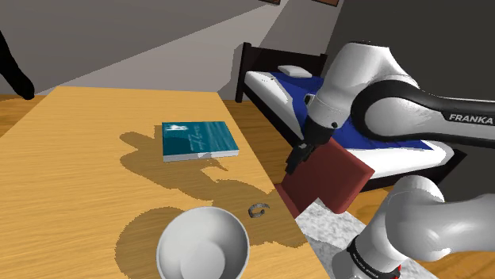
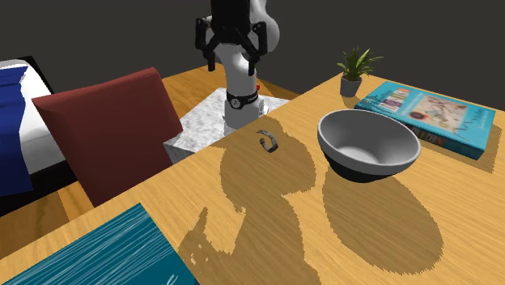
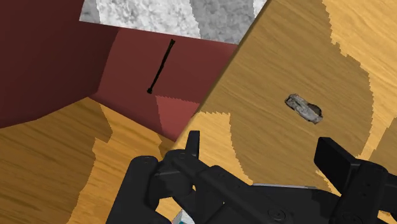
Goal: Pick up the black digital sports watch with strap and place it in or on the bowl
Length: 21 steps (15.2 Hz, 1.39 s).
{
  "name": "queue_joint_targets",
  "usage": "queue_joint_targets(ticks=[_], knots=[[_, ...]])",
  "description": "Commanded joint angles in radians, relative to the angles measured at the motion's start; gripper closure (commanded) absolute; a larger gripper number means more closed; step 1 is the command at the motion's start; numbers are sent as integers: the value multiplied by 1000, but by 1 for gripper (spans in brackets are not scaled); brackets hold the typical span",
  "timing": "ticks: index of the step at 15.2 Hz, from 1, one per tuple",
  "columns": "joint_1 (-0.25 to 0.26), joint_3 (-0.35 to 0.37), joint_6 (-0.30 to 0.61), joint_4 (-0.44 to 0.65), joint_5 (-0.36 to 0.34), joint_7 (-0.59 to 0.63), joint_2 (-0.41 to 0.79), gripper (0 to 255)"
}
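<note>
Lightness is what I expect from the watch [image 1: 258, 209]: a small, dull grey loop of strap and case, drawn paler than its name suggests. It lies on the wooden table [image 1: 79, 143] just beside the bowl [image 1: 222, 230], not touching it, between the bowl and the table edge that faces my stand.

My gripper [image 1: 295, 162] hangs higher than the bowl and well apart from it, out over that same edge and beside the dark red chair [image 1: 325, 178]. Its two fingers stand apart with nothing between them.

I judge the strap to be bendy and the case the only stiff part. A pinch on the strap alone could fold it or let it squirm out, so I would close across the case, or across the loop where the strap meets the case. From the wrist view the watch [image 3: 304, 108] looks long and narrow, so I want my fingers either side of its narrow width. It sits low on the table, so my fingertips must come right down to the wood.

The white bowl is wide and open-mouthed, so the drop should be forgiving.
</note>
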Motion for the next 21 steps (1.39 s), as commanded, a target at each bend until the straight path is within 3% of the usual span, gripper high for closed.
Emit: queue_joint_targets(ticks=[1,6,10,18,21], knots=[[26,53,81,-52,37,44,2,0],[78,195,307,-140,119,148,82,0],[91,328,515,-170,168,241,214,0],[50,385,693,-196,171,252,363,0],[50,385,693,-196,171,252,363,0]])
